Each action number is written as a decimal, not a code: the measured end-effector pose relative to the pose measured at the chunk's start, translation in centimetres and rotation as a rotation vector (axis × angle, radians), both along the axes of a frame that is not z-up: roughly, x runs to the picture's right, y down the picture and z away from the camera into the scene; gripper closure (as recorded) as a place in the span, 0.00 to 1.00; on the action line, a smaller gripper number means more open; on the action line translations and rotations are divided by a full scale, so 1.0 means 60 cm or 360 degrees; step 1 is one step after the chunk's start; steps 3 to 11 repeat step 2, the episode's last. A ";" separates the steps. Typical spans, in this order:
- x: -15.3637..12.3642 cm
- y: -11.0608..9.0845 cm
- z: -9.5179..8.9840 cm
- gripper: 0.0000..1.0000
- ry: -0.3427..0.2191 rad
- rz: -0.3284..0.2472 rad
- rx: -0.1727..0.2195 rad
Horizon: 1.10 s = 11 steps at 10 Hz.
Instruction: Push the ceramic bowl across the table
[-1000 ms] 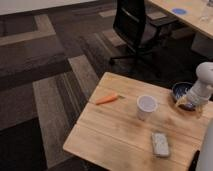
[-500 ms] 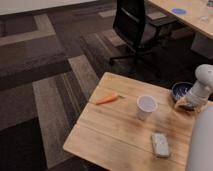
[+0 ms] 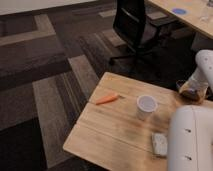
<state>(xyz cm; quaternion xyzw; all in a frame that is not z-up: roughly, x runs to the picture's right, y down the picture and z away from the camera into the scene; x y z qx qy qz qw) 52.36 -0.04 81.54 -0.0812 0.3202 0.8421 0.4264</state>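
Note:
The dark blue ceramic bowl (image 3: pixel 183 88) sits near the far right edge of the light tan wooden table (image 3: pixel 115 125). Only its dark rim and part of its inside show. My gripper (image 3: pixel 193 90) is at the end of the white arm that comes down from the right. It sits right at the bowl, over its right side, and hides that part of it. A large white arm segment (image 3: pixel 192 137) fills the lower right and covers the table's near right corner.
A white paper cup (image 3: pixel 146 105) stands mid-table, left of the bowl. An orange carrot (image 3: pixel 107 99) lies near the left edge. A grey flat object (image 3: pixel 159 143) lies near the front. A black office chair (image 3: pixel 136 27) stands behind, before another pale table with a blue disc (image 3: pixel 179 11).
The big white arm segment has swung further into the lower right, covering more of the table. The gripper stays at the bowl, and the bowl has shifted toward the back right.

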 end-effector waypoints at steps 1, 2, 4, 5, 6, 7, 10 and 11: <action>-0.003 -0.012 -0.008 0.35 0.0004 -0.0009 0.0008; 0.001 -0.008 -0.009 0.35 0.0008 -0.0005 0.0004; 0.001 -0.008 -0.009 0.35 0.0008 -0.0005 0.0004; 0.001 -0.008 -0.009 0.35 0.0008 -0.0005 0.0004; 0.001 -0.008 -0.009 0.35 0.0008 -0.0005 0.0004; 0.001 -0.008 -0.009 0.35 0.0008 -0.0005 0.0004; 0.001 -0.008 -0.009 0.35 0.0008 -0.0005 0.0004; 0.001 -0.008 -0.009 0.35 0.0008 -0.0005 0.0004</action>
